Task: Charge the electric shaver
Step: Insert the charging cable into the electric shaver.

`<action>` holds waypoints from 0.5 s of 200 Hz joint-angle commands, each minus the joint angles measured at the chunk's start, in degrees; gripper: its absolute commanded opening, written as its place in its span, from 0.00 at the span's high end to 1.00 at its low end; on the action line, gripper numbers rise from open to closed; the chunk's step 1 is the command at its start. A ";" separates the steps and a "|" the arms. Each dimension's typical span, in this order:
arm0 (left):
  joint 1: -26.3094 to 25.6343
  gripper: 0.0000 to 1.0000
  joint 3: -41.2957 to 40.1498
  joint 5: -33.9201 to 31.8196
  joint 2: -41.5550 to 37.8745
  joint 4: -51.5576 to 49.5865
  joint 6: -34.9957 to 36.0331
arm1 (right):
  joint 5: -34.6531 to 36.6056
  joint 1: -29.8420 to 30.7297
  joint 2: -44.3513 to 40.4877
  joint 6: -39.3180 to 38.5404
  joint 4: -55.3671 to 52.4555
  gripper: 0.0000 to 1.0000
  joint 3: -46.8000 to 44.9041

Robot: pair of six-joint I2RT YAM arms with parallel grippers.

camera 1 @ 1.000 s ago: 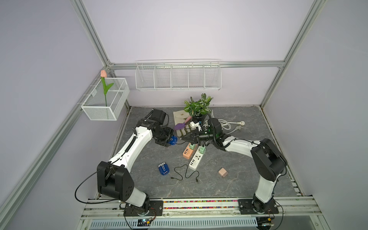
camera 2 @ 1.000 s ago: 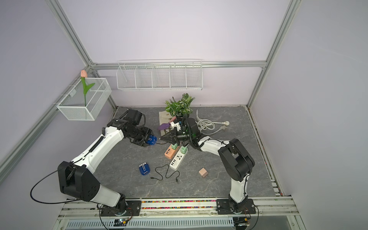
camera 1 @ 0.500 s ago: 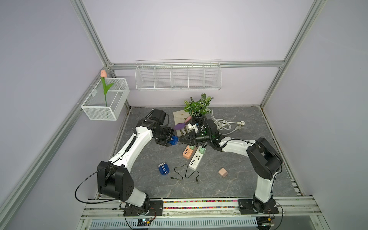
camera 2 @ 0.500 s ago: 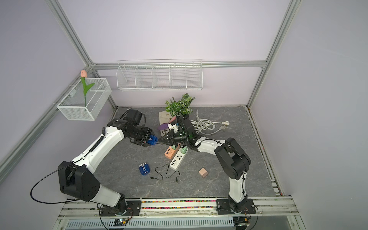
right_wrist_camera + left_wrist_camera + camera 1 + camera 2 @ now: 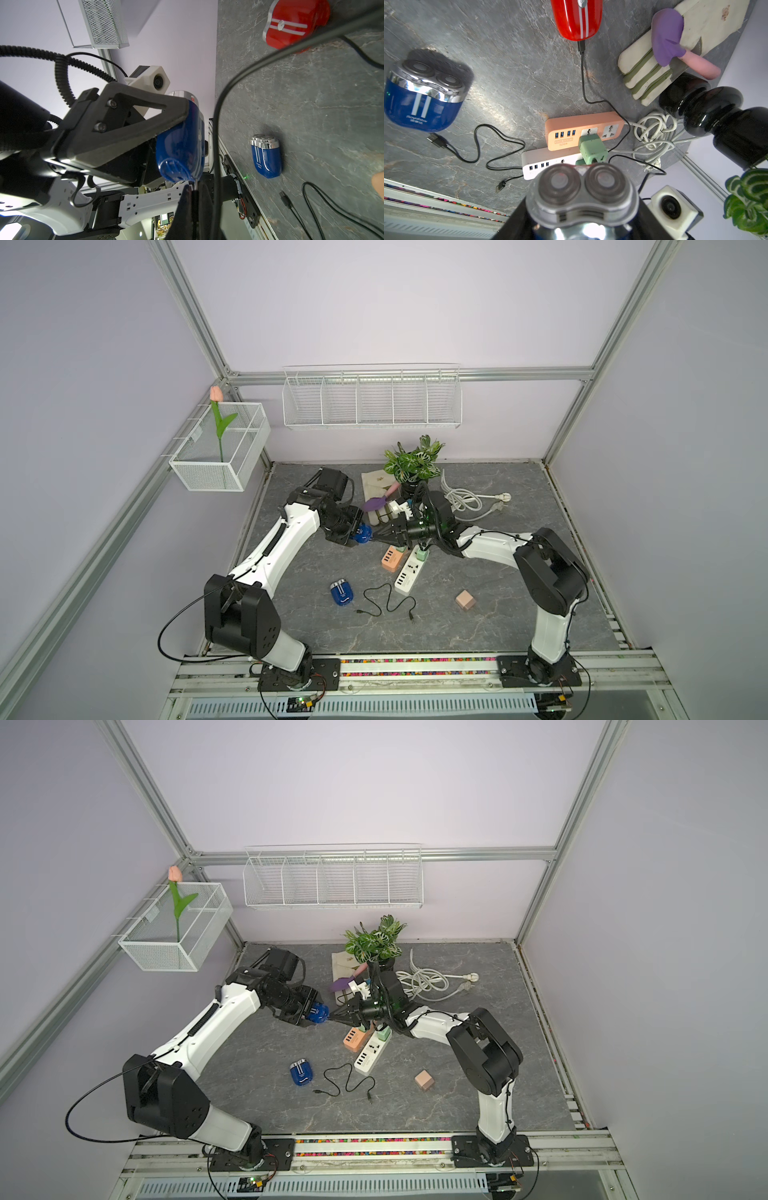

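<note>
Moves in since a second ago, right gripper pinched shut on thin black charging cable, toward glossy blue electric shaver clamped above grey table in left gripper; keep plug square to base socket.

Both top views look steeply down from high at the front, covering the whole grey marbled bench. Wrist cameras sit close, sharing the loose blue chrome-headed shaver lying there.
</note>
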 commanded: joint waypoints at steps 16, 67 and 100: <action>-0.99 1.00 3.20 -1.36 1.49 -3.83 -2.28 | 0.46 0.52 -2.18 -2.08 -0.62 0.93 1.19; -0.88 1.00 3.84 -4.29 1.70 -4.65 -4.84 | 0.25 0.54 -3.34 -5.32 -4.94 0.93 0.51; -1.01 1.00 4.21 -5.18 1.73 -5.87 -5.63 | 0.84 0.57 -4.11 -6.33 -5.30 0.93 0.28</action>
